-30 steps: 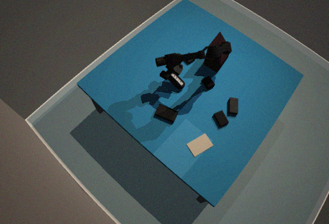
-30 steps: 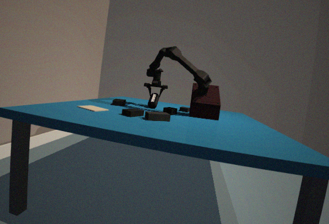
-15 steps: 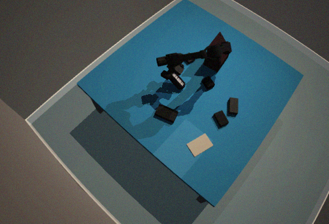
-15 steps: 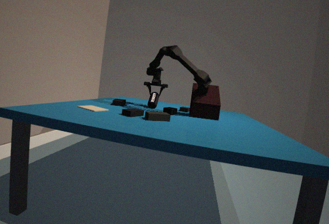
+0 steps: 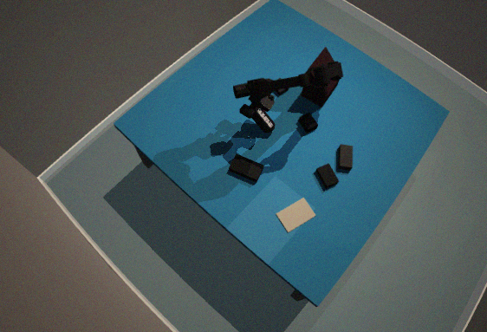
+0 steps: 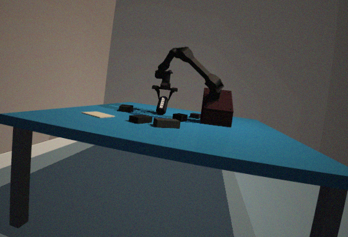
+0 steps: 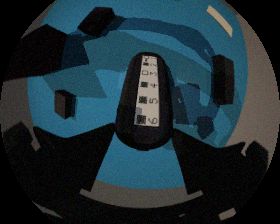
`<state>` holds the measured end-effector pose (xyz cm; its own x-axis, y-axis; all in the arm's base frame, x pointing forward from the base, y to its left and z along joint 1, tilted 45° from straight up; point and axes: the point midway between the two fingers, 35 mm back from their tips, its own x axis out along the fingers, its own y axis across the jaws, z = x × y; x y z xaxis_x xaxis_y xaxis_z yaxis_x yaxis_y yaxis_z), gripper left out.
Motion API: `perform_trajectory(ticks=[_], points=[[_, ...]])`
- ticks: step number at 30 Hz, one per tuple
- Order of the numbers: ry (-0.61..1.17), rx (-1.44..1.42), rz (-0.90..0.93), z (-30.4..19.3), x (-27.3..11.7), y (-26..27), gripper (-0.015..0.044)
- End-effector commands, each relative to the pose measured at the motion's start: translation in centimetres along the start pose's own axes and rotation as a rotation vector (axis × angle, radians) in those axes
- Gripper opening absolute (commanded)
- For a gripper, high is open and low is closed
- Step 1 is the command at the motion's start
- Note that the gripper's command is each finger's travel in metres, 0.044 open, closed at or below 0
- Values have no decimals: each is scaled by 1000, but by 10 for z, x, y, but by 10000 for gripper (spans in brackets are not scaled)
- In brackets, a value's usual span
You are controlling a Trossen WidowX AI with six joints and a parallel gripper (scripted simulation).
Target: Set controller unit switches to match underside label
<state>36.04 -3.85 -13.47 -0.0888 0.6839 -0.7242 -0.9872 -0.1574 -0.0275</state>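
The dark controller unit [image 5: 270, 126] [image 6: 161, 111] [image 7: 145, 139] is held above the bench [image 5: 381, 124] [image 6: 247, 141], its long axis steeply tilted in the exterior view. Its white label [image 5: 264, 118] [image 6: 162, 103] [image 7: 150, 90] faces the wrist camera. In the wrist view, squares 2, 4, 5 and 6 look filled and square 3 looks empty; square 1 at the far end is too small and blurred to tell. My gripper [image 6: 164, 98] [image 7: 143, 129] is shut on the unit, one finger on each side. The rocker switches face away and are hidden.
A dark block [image 5: 246, 168] [image 7: 222, 80] lies near the held unit. Two more blocks [image 5: 326, 177] [image 5: 345, 158] lie together, and another [image 5: 308, 123] is near the dark red arm base [image 5: 325, 58] [image 6: 217, 116]. A cream card [image 5: 295, 215] [image 6: 98, 114] [image 7: 220, 21] lies farther out.
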Motion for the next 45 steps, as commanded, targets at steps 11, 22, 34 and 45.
perform_trajectory(ticks=[11, 22, 34, 45], points=[[-8, -1, -4, 12, -8, -1, 335], [-8, 0, -4, 20, -12, -1, 335], [-8, 0, -4, 29, -16, -1, 335], [-9, 0, -4, 38, -19, -1, 336]])
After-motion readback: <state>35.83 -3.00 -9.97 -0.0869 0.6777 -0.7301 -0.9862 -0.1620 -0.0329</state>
